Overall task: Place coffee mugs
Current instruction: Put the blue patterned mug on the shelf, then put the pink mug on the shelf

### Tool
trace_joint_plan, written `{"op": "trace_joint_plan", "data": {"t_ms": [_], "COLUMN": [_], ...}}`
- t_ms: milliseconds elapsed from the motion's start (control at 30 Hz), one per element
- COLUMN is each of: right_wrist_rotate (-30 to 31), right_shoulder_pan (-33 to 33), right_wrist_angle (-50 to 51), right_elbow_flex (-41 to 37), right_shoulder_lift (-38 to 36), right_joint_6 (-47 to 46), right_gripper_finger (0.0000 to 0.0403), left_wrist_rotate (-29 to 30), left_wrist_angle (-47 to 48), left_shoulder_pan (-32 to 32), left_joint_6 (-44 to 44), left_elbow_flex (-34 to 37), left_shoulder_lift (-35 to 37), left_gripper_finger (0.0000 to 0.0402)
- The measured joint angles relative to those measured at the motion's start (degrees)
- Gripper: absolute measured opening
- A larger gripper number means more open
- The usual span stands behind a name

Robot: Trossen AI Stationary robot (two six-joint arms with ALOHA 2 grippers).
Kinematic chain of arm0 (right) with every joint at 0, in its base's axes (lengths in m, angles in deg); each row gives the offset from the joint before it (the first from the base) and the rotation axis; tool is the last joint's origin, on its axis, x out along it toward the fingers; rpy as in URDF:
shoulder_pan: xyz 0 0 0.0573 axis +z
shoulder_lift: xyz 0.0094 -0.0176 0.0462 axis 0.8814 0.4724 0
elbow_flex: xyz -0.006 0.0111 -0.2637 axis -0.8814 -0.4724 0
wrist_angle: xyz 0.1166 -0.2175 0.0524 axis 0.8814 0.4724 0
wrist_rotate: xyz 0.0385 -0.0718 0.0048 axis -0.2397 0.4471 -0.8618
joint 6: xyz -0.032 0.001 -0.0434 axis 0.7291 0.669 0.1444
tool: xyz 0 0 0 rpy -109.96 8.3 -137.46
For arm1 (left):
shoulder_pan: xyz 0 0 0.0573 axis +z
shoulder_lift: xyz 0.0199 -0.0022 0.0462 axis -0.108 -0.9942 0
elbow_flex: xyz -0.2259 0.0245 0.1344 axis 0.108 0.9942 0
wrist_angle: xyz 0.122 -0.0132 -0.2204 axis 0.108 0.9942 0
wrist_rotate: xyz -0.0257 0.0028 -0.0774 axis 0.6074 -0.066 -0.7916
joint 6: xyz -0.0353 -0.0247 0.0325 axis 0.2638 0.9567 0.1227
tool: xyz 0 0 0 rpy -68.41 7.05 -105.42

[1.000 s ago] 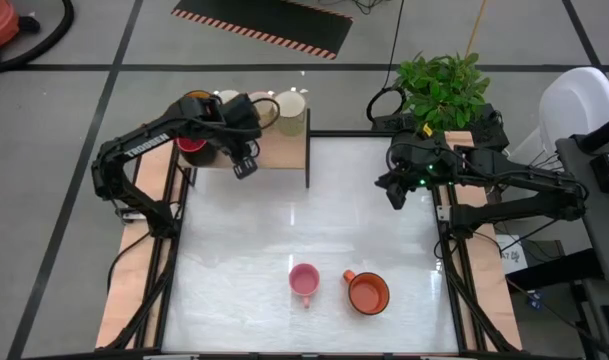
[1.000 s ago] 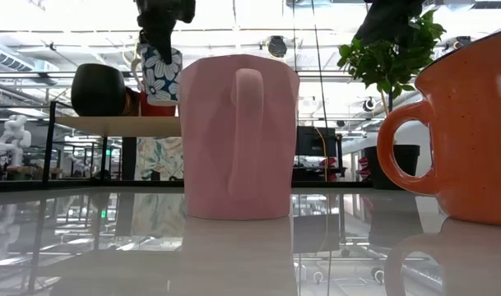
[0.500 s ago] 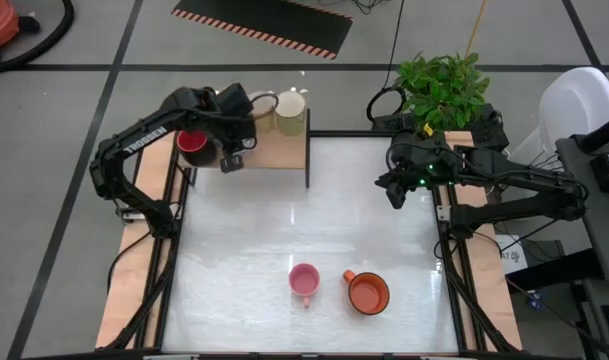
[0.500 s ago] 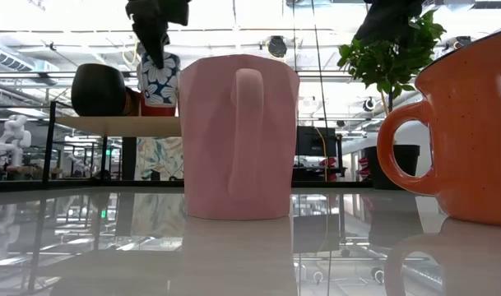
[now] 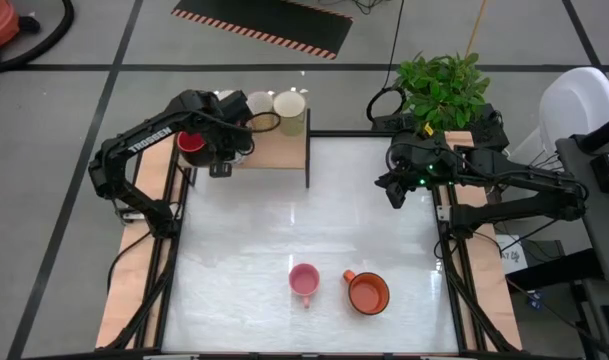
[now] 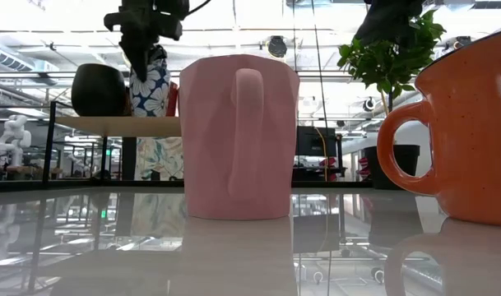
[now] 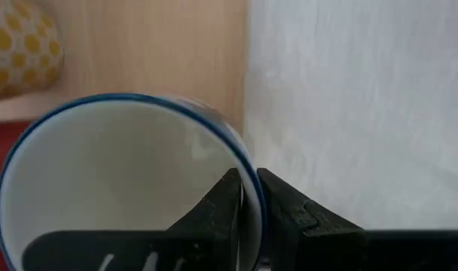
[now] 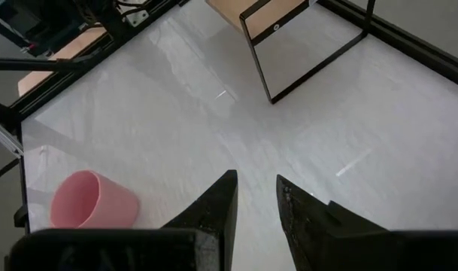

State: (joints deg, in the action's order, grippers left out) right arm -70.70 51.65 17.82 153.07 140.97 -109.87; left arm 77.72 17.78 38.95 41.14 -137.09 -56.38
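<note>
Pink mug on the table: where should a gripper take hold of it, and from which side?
The pink mug stands upright, mouth open upward, its handle toward the table's near edge. Probably best to come straight down and pinch the rim wall on the side away from the handle, one finger inside. The orange mug stands apart on its right, so the left side looks freest.

Table [image 5: 284,230] — white, glossy, mirroring the matt pink mug [image 6: 238,136]; speckled glazed orange mug [image 6: 472,131]; shelf [image 5: 274,150] — pale wood on black metal frame.

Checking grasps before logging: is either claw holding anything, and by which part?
The left claw pinches the blue-rimmed mug by its rim wall, one finger inside, over the wooden shelf. The right claw holds nothing.
</note>
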Motion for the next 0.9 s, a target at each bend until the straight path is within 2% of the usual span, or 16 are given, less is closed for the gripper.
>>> {"op": "trace_joint_plan", "data": {"t_ms": [367,600,733,900], "right_wrist_rotate": [0.04,0.11,0.07,-0.11], "right_shoulder_pan": [0.02,0.02,0.01,0.0], "right_wrist_angle": [0.02,0.02,0.04,0.04], "right_elbow_flex": [0.0,0.0,0.0,0.0], "right_shoulder_lift": [0.0,0.0,0.0,0.0], "right_joint_6": [0.0,0.0,0.0,0.0], "right_gripper_finger": [0.0077,0.0077,0.0077,0.0077], "left_wrist_rotate": [6.78,7.99,8.23,8.38], "left_wrist_angle": [-0.05,0.17,0.23,0.13], "left_shoulder_pan": [0.01,0.0,0.02,0.02], "left_joint_6": [0.01,-0.64,-0.23,2.81], "left_elbow_flex": [0.18,0.2,0.2,0.22], "left_shoulder_lift": [-0.02,-0.05,-0.05,0.23], "left_gripper_finger": [0.0049,0.0052,0.0086,0.016]}}
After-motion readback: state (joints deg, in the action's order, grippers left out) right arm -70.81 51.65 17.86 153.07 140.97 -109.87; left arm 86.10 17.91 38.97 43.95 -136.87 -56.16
